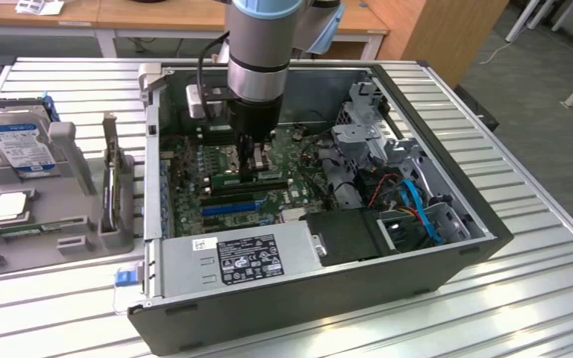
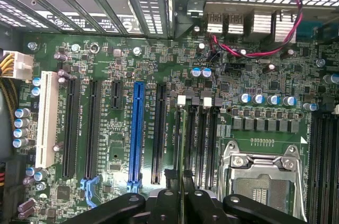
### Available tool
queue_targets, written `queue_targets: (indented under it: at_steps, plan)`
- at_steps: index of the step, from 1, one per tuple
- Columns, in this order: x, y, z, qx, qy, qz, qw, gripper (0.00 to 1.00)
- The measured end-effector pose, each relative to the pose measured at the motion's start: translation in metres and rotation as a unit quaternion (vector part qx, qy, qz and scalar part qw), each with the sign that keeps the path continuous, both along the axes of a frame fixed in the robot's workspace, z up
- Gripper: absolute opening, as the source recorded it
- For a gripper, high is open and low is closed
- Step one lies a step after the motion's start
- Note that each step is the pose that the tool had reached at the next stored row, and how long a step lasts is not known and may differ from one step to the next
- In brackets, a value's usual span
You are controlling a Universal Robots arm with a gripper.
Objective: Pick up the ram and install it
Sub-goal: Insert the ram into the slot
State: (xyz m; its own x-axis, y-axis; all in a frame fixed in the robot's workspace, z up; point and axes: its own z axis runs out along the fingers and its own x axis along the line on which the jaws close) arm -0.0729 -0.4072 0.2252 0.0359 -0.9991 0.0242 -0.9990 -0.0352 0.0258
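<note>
Black fingers (image 2: 168, 203) of my claw (image 2: 183, 203) sit closest to the wrist camera. They are pressed together on the ram (image 2: 183, 186), which I pinch edge-on as a thin green strip between the pads. It hangs in line with the row of black memory slots (image 2: 204, 139) on the green motherboard (image 2: 159, 65); I cannot tell whether it touches a slot. Beside those slots lies the metal-framed processor socket (image 2: 262, 176). On their other side stand black card slots, then a blue slot (image 2: 137, 128) and, further off, a white slot (image 2: 46, 118). A red cable (image 2: 286, 38) loops near the rear ports.

In the exterior view my arm reaches straight down into the open computer case (image 1: 446, 268), with the power supply (image 1: 236, 257) along its near wall. On that view's left a grey holder (image 1: 68, 239) carries a hard drive (image 1: 18, 142), all on a ribbed metal table (image 1: 545, 298).
</note>
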Motion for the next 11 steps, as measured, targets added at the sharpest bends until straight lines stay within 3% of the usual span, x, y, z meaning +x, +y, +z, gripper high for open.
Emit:
queue_targets:
  at_steps: [11]
  plan:
    - [0.0000,0.0000,-0.0013,0.0000,-0.0003,0.002,1.0000,0.13]
